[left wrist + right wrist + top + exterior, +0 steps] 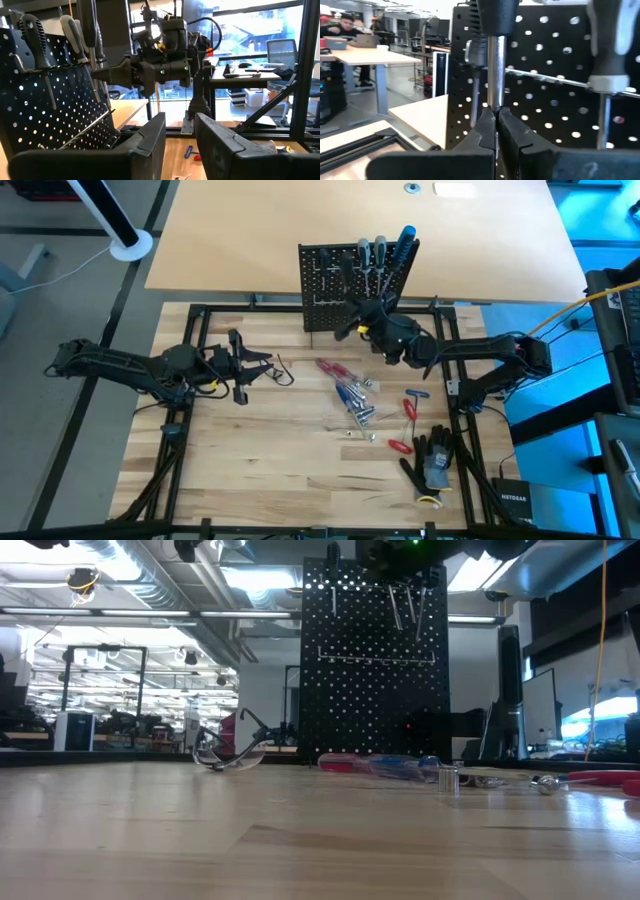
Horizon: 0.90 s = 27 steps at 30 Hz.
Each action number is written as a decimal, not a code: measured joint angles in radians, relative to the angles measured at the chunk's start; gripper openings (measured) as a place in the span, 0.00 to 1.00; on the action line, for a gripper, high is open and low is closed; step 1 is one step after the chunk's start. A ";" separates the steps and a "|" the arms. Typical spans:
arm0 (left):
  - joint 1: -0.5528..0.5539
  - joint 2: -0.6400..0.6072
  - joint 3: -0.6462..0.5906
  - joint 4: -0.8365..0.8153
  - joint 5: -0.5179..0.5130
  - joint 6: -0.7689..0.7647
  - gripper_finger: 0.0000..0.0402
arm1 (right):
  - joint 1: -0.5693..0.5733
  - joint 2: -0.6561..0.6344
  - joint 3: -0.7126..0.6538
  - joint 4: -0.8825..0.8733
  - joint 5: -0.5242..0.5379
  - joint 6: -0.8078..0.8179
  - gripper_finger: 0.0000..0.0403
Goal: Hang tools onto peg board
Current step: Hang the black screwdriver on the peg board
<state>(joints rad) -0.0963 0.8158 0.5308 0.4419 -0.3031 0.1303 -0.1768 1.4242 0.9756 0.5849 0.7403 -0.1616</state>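
Observation:
The black peg board stands upright at the table's far middle, and several screwdrivers with grey and blue handles hang handle-up in its wire rail. Close against the board's near face is my right gripper, shut on a dark-handled screwdriver. Over the table's left part my left gripper is open, nothing between its fingers. Loose red and blue screwdrivers lie on the table's middle. My right gripper pinches the screwdriver's bare metal shaft between its two fingers, a little below the handle. The fingers come level from the table's near side and lie across the shaft. The screwdriver stands upright, handle up, clear of the table; whether it touches the rail I cannot tell.
Black gloves lie at the near right, with small red-handled tools beside them. A pair of glasses rests just right of the left gripper. A black frame borders the table.

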 joint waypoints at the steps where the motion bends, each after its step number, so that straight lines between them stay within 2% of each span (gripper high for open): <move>1: 0.000 0.000 0.000 0.000 0.000 0.000 0.24 | -0.003 0.000 0.000 -0.002 0.005 0.000 0.01; 16: 0.000 0.000 0.000 -0.008 0.000 -0.018 0.24 | -0.053 0.000 0.000 -0.021 0.035 0.024 0.01; 27: 0.000 0.000 0.000 -0.005 0.000 -0.005 0.24 | -0.108 0.000 -0.009 -0.030 -0.042 0.102 0.01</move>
<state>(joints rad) -0.0963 0.8158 0.5308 0.4371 -0.3031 0.1253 -0.2848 1.4242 0.9665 0.5544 0.6981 -0.0598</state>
